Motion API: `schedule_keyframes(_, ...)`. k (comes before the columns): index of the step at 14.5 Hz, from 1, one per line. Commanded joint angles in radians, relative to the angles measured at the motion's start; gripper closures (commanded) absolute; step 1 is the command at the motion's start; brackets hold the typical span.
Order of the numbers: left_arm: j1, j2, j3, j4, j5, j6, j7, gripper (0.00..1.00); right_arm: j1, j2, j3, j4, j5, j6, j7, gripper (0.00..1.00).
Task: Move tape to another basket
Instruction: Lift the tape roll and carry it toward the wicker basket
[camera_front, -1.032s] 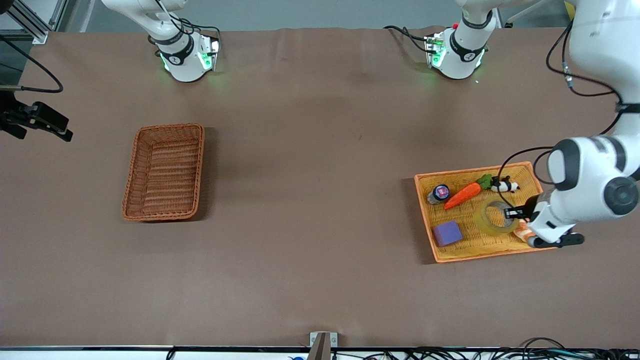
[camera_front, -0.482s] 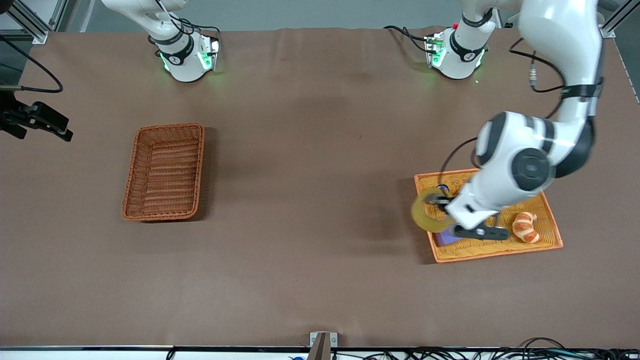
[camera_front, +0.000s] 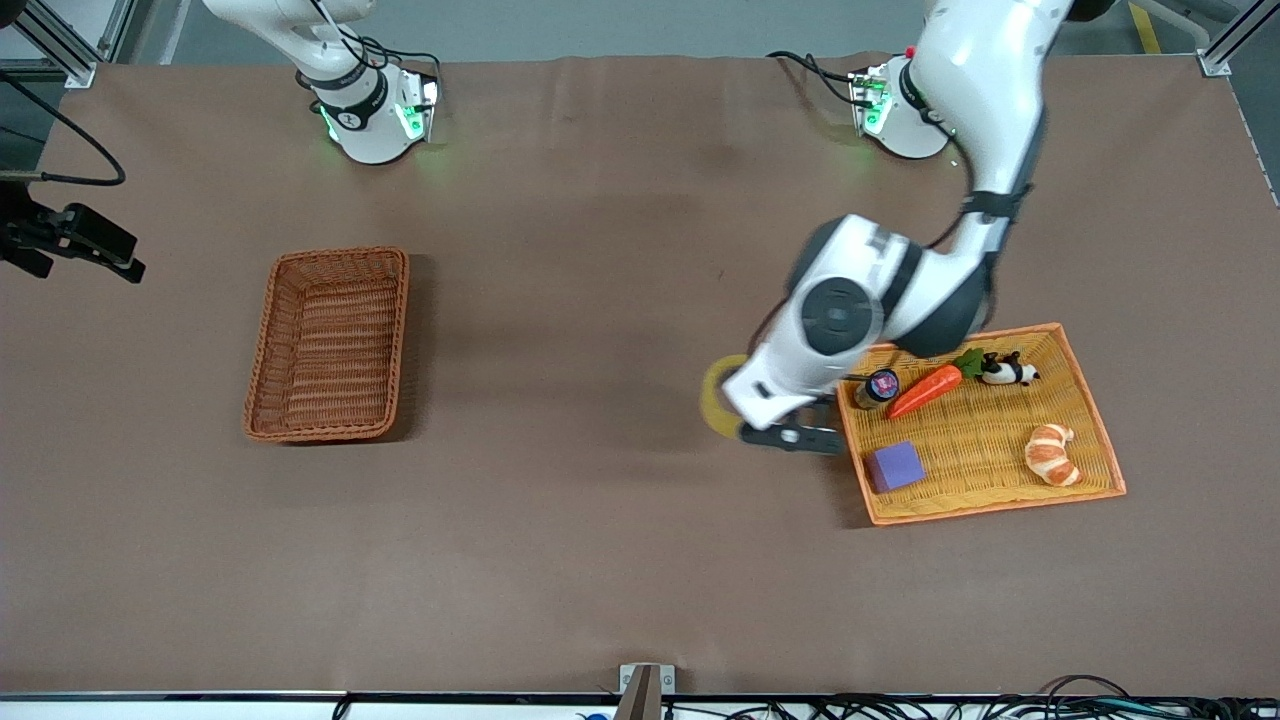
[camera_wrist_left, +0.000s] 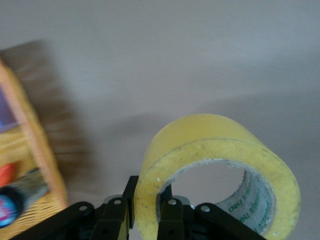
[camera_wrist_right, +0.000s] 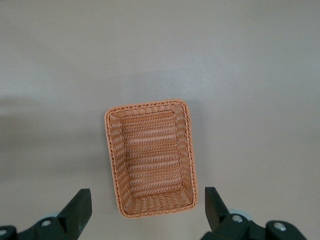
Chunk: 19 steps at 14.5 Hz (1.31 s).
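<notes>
Carrying: the left gripper (camera_wrist_left: 146, 220) pinches the tape (camera_wrist_left: 215, 170) by one wall of its ring, jaws pressed together on it, one inside the hole and one outside; the roll hangs in the air over bare bench (camera_front: 600, 550), just beside the yellow tray (camera_front: 990, 505), near the middle of the front view
Waiting: the right gripper (camera_wrist_right: 145, 200) hovers with its jaws spread wide and empty, above the basket (camera_front: 262, 350), which fills the centre of the right wrist view
Slip risk: the hold takes only a narrow bit of smooth wall and the roll juts out to one side, so a quick swing could twist it or pull it free, dropping it on the bench short of the basket
Crossing risk: the basket lies well apart, toward the right arm's end, with the right gripper over it; the two arms could meet there unless one gives way
Release risk: let go on its edge, the ring could strike the rim or roll out
Hidden: in the front view the left wrist covers the jaws and most of the tape, leaving only a yellow arc; the lower edge of the left wrist view cuts off the roll's bottom and the jaws' base; the tray's contents there are blurred
</notes>
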Motion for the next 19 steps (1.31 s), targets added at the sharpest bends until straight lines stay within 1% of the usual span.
schedule_keyframes(1, -0.089, 0.068, 0.005, 0.109, 0.005, -0.008, -0.041, 0.98, -0.015, 0.000, 0.005, 0.006, 0.016, -0.008, -0.003, 0.00)
schedule_keyframes(2, -0.115, 0.087, 0.005, 0.134, 0.002, -0.002, -0.044, 0.96, -0.015, 0.000, 0.005, 0.006, 0.015, -0.010, -0.003, 0.00)
schedule_keyframes(3, -0.142, 0.116, 0.005, 0.166, -0.018, 0.006, -0.050, 0.94, -0.011, 0.000, 0.005, 0.006, 0.006, -0.010, -0.002, 0.00)
schedule_keyframes(4, -0.165, 0.142, 0.005, 0.178, -0.038, 0.035, -0.066, 0.94, -0.010, 0.000, 0.007, 0.005, -0.001, -0.010, 0.004, 0.00)
schedule_keyframes(6, -0.208, 0.180, 0.005, 0.180, -0.049, 0.154, -0.101, 0.94, -0.023, 0.000, 0.007, 0.000, 0.001, -0.007, 0.006, 0.00)
schedule_keyframes(9, -0.232, 0.235, -0.022, 0.186, -0.111, 0.237, -0.106, 0.95, -0.027, 0.003, 0.008, -0.005, 0.004, -0.008, 0.003, 0.00)
schedule_keyframes(11, -0.235, 0.284, -0.036, 0.206, -0.189, 0.296, -0.098, 0.95, -0.029, 0.003, 0.008, -0.003, 0.004, -0.008, -0.002, 0.00)
schedule_keyframes(13, -0.235, 0.317, -0.052, 0.221, -0.194, 0.307, -0.090, 0.95, -0.027, 0.027, 0.008, -0.012, 0.004, -0.011, -0.003, 0.00)
schedule_keyframes(15, -0.233, 0.321, -0.061, 0.212, -0.196, 0.305, -0.084, 0.90, -0.023, 0.036, 0.008, -0.029, 0.006, -0.005, -0.005, 0.00)
schedule_keyframes(16, -0.233, 0.324, -0.062, 0.207, -0.197, 0.299, -0.083, 0.85, -0.018, 0.041, 0.008, -0.037, 0.007, -0.002, -0.005, 0.00)
schedule_keyframes(17, -0.232, 0.334, -0.065, 0.206, -0.199, 0.298, -0.081, 0.76, -0.015, 0.041, 0.008, -0.048, 0.007, 0.002, -0.005, 0.00)
schedule_keyframes(18, -0.229, 0.328, -0.065, 0.204, -0.205, 0.293, -0.083, 0.58, -0.014, 0.043, 0.010, -0.055, 0.010, 0.005, -0.005, 0.00)
schedule_keyframes(19, -0.226, 0.317, -0.064, 0.206, -0.207, 0.278, -0.093, 0.28, -0.007, 0.044, 0.010, -0.066, 0.012, 0.019, -0.005, 0.00)
